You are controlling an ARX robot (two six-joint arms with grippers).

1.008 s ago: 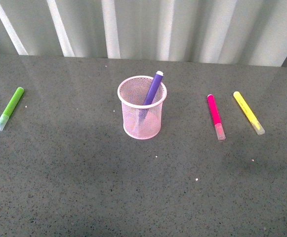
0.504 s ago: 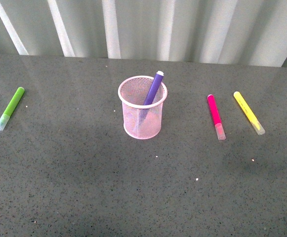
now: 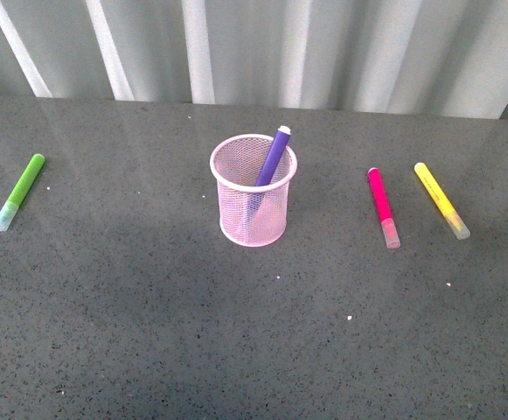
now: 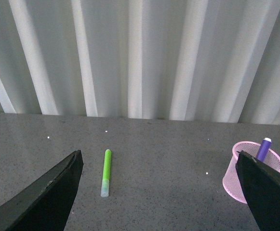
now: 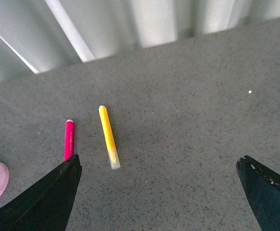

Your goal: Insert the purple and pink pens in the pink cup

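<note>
The pink cup [image 3: 253,191] stands upright in the middle of the grey table. The purple pen [image 3: 271,157] leans inside it, its top above the rim. The pink pen [image 3: 381,206] lies flat on the table to the cup's right. Neither gripper shows in the front view. In the left wrist view my left gripper [image 4: 161,190] is open and empty above the table, with the cup [image 4: 248,168] and purple pen [image 4: 263,148] by one finger. In the right wrist view my right gripper [image 5: 160,190] is open and empty, the pink pen [image 5: 69,139] beside one finger.
A lime green marker [image 3: 19,191] lies at the table's far left, also in the left wrist view [image 4: 106,171]. A yellow marker [image 3: 441,199] lies right of the pink pen, also in the right wrist view [image 5: 109,136]. A corrugated white wall [image 3: 254,48] bounds the table's far edge.
</note>
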